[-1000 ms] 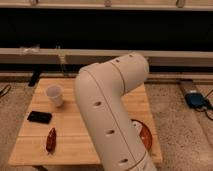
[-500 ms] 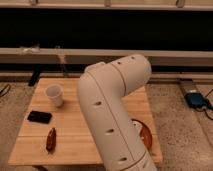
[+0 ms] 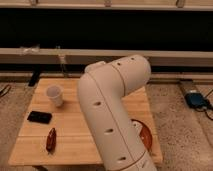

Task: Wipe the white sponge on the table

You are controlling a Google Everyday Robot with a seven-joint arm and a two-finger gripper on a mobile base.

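Four loose items show on the light wooden plank-topped table: white paper cup at ten o'clock, black flat phone at nine, small red-brown object at seven, red-brown round dish at the right. White sponge not visible, likely behind my bulky white arm. Fingers hidden there too, nearly closed; cannot tell what they hold. To wipe well: press flat, stroke along planks, avoid cup.

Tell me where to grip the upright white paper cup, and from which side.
Probably pinch the white paper cup across its wall below the rim, from the near side: it stands upright, with bare light wooden table there. The gripper, nearly shut, is out of view.
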